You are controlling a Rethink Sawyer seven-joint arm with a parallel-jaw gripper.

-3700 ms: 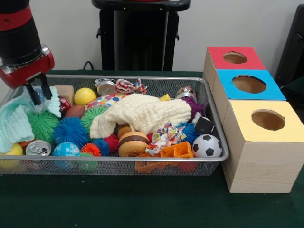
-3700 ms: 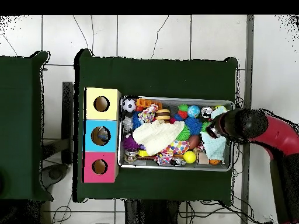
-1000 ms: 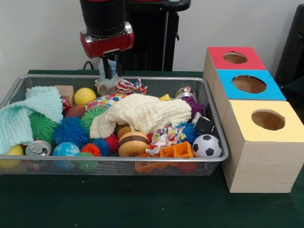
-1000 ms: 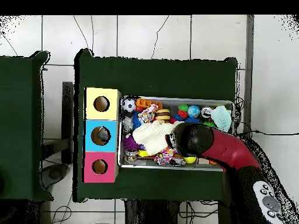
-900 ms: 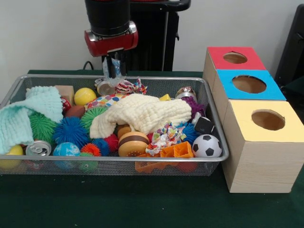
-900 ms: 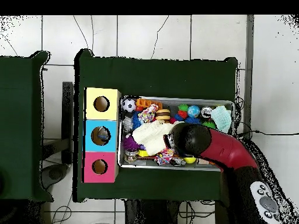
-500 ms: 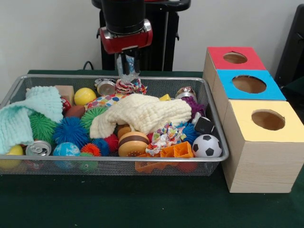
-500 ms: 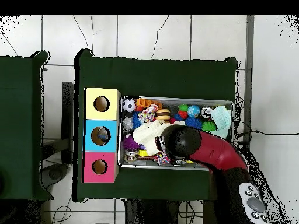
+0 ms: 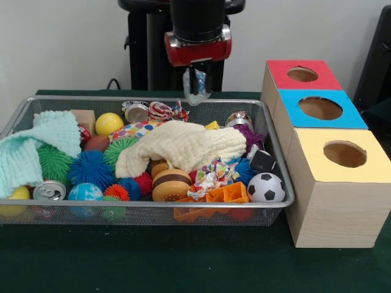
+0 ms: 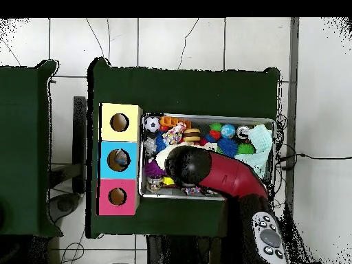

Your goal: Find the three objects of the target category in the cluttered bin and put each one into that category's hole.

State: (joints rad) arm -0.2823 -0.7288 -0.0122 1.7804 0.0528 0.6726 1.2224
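Moving across the bin (image 9: 276,160) toward the boxes, the gripper (image 9: 197,82) now hangs high over the clutter. Its fingers are squeezed on a small clear crinkly thing (image 9: 197,91), maybe a plastic wrapper; it is hard to tell. Below the fingers lies the cream cloth (image 9: 183,145). The blue box (image 9: 342,116) is off to the side, and something already shows in its hole from above. More things are left to find.

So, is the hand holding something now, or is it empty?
Holding: the hand is shut on a crumpled clear wrapper, lifted above the bin.
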